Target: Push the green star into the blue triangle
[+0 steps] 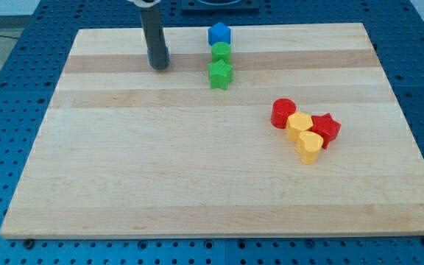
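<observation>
The green star (220, 74) lies on the wooden board near the view's top, about at the centre. A green round block (221, 52) touches it just above, and a blue angular block (219, 34) sits above that. My tip (157, 68) rests on the board to the left of the green star, about a block's width or more away. A sliver of another blue block (165, 54) shows at the rod's right edge. The rod hides most of it, so I cannot make out its shape.
A cluster lies at the view's right: a red round block (283, 112), a yellow hexagonal block (299, 124), a red star (327, 127) and a yellow heart-like block (310, 146), all touching. The wooden board (197, 184) sits on a blue perforated table.
</observation>
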Robot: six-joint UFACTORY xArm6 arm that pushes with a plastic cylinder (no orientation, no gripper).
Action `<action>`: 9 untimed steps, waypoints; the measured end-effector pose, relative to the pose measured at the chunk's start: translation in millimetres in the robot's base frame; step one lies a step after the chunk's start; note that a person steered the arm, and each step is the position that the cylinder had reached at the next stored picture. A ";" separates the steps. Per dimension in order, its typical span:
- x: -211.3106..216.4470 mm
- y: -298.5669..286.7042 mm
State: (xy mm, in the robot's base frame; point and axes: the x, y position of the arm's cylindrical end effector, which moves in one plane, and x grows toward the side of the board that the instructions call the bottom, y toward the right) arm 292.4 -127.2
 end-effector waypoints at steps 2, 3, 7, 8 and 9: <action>63.8 11.4; 113.0 44.1; 53.7 174.8; 53.7 130.3; 53.1 83.5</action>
State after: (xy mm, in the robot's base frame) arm 345.5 -43.6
